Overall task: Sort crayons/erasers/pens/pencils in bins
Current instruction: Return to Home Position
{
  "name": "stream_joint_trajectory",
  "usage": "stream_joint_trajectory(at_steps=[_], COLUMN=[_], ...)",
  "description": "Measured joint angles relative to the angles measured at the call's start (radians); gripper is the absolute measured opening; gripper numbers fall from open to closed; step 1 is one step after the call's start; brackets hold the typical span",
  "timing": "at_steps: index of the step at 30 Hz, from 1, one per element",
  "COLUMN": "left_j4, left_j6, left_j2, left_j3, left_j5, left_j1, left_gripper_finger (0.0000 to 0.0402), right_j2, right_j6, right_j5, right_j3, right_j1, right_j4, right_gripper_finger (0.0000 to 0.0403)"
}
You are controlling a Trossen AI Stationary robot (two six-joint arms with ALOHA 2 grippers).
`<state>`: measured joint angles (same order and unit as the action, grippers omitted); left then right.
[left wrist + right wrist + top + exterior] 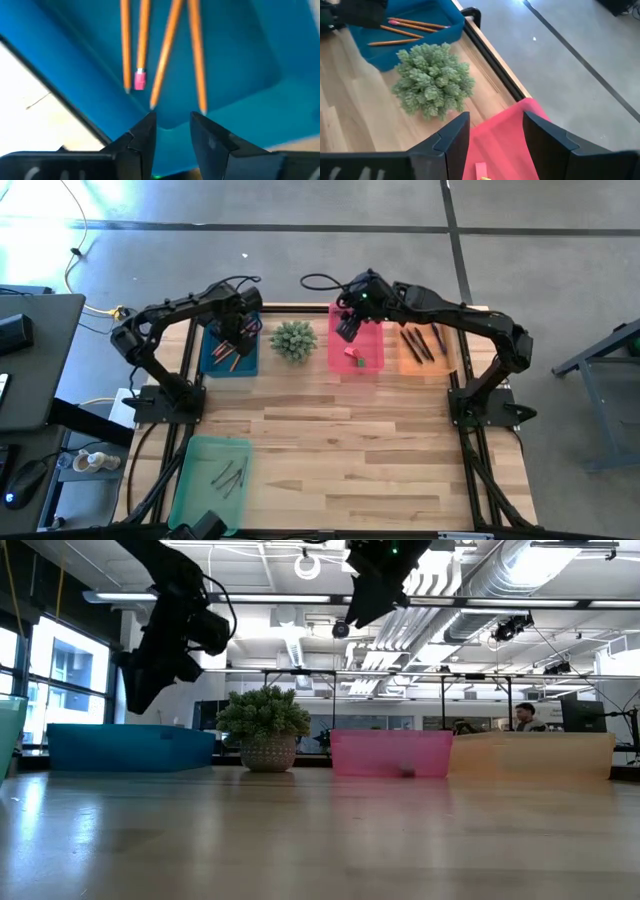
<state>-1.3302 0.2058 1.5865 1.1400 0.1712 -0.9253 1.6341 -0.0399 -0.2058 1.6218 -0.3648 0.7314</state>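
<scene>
Pencils (170, 55) lie loose in the blue bin (240, 60), below my left gripper (172, 120). Its jaws are spread, holding nothing. My right gripper (495, 135) hangs spread over the pink bin (515, 145).

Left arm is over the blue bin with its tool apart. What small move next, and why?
Probably lift the left tool straight up and clear of the blue bin. Its fingers stand apart with nothing between them, and four orange pencils already lie in the bin below, so that drop looks done.
</scene>
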Motion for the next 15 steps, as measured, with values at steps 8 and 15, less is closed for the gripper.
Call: stream_joint_trajectory(at_steps=[8,15], left_j4=[0.037,0.238], left_j6=[-0.018,0.051], left_j2=[-0.172,-0.401], left_j3=[0.0,0.0], left_j5=[-0.107,-0.195], left_j1=[0.041,0.138], left_gripper_finger=[0.0101,0.0087], right_j2=[-0.028,-0.09], right_j6=[-0.004,-0.043], right_j5=[0.02,0.022], right_j3=[0.0,0.0], right_j1=[0.0,0.007], right_j4=[0.022,0.023], right_gripper_finger=[0.0177,0.0177])
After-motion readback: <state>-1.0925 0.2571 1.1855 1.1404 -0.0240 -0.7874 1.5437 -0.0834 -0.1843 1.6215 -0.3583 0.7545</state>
